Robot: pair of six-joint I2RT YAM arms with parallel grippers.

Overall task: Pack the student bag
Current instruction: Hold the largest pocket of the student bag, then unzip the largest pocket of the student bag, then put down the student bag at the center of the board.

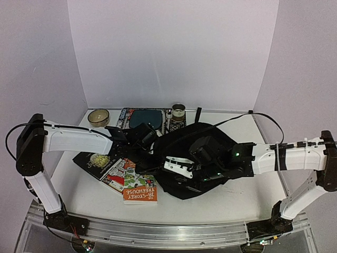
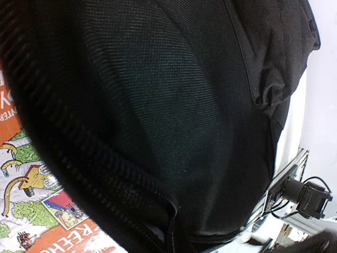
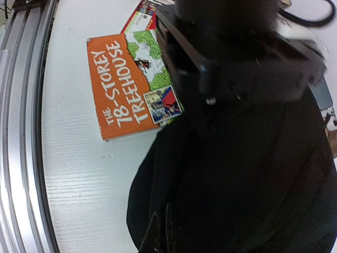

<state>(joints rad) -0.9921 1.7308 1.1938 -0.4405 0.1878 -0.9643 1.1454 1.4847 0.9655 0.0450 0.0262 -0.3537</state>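
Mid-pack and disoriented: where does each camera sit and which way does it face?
Top external: above and behind the bases, looking down at the white table; left arm and right arm both reach the large soft black fabric backpack.
Left wrist: close against the backpack's fabric; left jaws out of frame.
Right wrist: looking down over the backpack's edge; right jaws indistinct in dark blur.
Shared: both wrist views catch the orange Treehouse paperback book.
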